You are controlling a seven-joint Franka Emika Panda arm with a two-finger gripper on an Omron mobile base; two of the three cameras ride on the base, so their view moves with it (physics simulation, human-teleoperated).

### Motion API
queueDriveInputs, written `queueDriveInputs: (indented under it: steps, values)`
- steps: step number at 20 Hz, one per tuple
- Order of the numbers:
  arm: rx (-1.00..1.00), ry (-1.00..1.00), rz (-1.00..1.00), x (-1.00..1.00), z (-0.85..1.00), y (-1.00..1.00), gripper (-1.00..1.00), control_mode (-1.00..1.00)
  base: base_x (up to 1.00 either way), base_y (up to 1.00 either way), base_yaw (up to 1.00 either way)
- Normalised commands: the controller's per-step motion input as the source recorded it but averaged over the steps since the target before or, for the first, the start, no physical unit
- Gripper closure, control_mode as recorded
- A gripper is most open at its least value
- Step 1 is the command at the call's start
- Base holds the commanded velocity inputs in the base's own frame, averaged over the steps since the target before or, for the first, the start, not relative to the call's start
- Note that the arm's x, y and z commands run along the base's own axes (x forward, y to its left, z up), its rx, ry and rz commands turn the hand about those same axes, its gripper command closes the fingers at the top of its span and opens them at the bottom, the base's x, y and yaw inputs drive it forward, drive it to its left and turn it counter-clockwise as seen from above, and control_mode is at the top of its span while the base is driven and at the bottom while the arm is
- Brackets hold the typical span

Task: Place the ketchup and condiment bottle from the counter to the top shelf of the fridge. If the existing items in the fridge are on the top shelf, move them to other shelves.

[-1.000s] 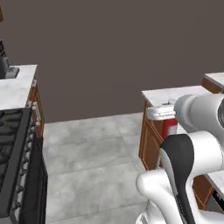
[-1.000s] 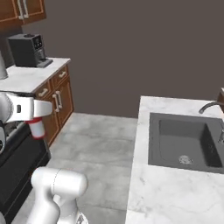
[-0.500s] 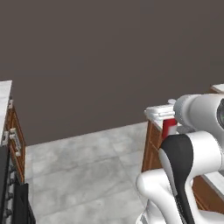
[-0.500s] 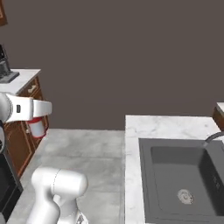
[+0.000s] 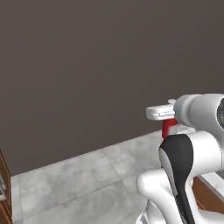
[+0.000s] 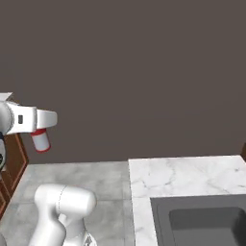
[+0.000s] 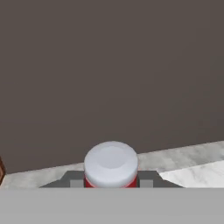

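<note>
A plain dark wall fills the far side of the room, with grey floor tiles below it and the white marbled counter [image 6: 192, 175] and its dark sink basin [image 6: 202, 223] near on the right. The gripper [image 7: 111, 180] is clamped on the ketchup [image 6: 41, 139], holding the red body from both sides with the white cap pointing up. It looks light, smooth plastic that could give or slip if squeezed hard, so a mid-body hold seems the safest place.
</note>
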Motion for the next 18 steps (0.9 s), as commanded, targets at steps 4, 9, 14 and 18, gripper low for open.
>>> queueDriveInputs:
  steps: [4,9,14,18]
  values:
    - [0.0,0.0,0.0,0.0,0.0,0.0,1.0,1.0,1.0,0.27,-0.24]
    - [0.0,0.0,0.0,0.0,0.0,0.0,1.0,1.0,1.0,0.28,-0.24]
    - [0.0,0.0,0.0,0.0,0.0,0.0,1.0,1.0,1.0,0.23,-0.26]
    - [0.0,0.0,0.0,0.0,0.0,0.0,1.0,1.0,1.0,0.0,-0.45]
